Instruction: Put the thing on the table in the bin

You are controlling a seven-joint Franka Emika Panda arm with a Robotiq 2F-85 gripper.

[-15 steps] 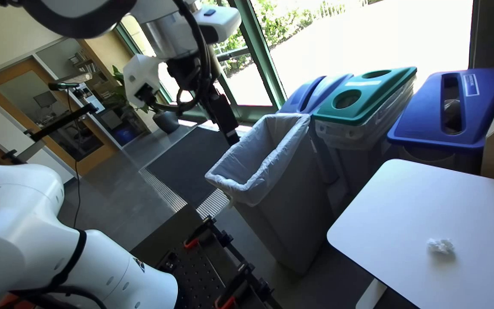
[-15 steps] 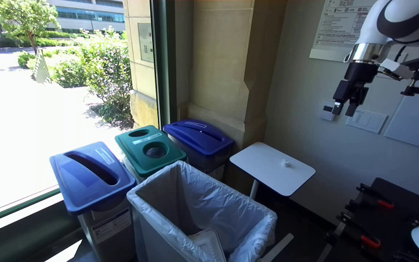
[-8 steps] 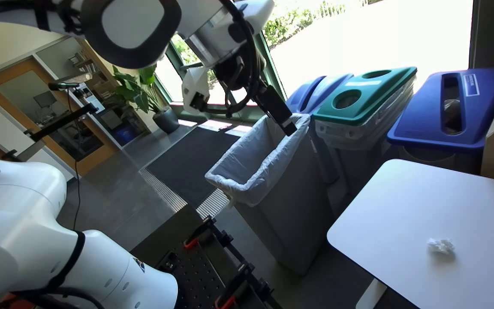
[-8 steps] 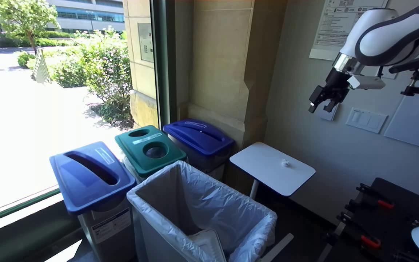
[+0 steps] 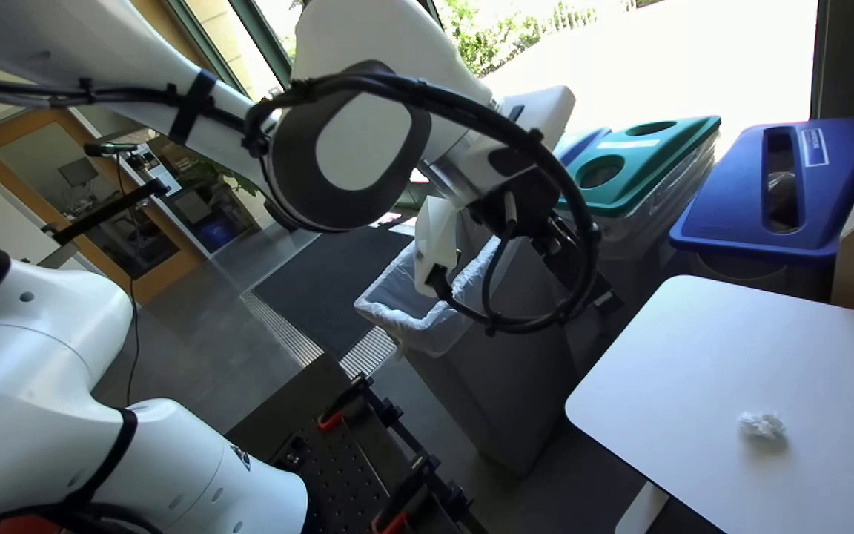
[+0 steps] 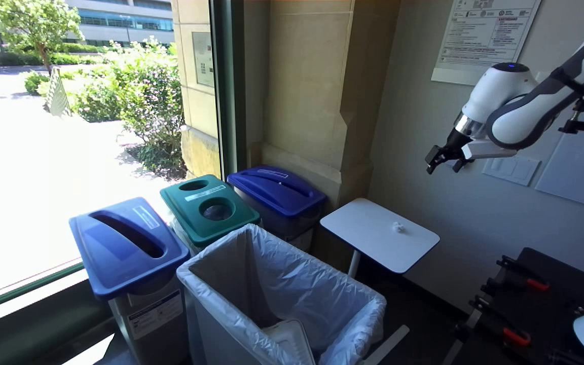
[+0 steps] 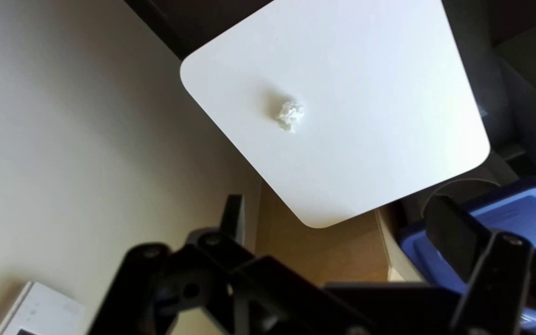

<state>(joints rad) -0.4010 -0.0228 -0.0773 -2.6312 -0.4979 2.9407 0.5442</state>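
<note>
A small crumpled white thing, like a wad of tissue (image 5: 762,426), lies on the white table (image 5: 679,356). It also shows in an exterior view (image 6: 398,227) and in the wrist view (image 7: 290,116). The grey bin with a white liner (image 5: 486,386) stands beside the table; its open top shows in an exterior view (image 6: 317,299), with a white container inside. My gripper (image 6: 443,168) is open and empty, tilted, well above the table. In the wrist view the fingers (image 7: 338,207) stand wide apart, with the table corner and column seen between them. The wad is ahead, beyond the fingertips.
A green-lidded bin (image 5: 634,163) and a blue-lidded bin (image 5: 775,200) stand behind the open bin; another blue-lidded bin (image 6: 130,243) is by the window. A wall with a switch plate (image 6: 512,168) rises beside the table. A black bench with clamps (image 5: 345,460) carries the arm.
The arm has swung toward the table and come lower, and the wrist has tilted. The gripper passes from the bin side toward the table. The wad and bins have not moved.
</note>
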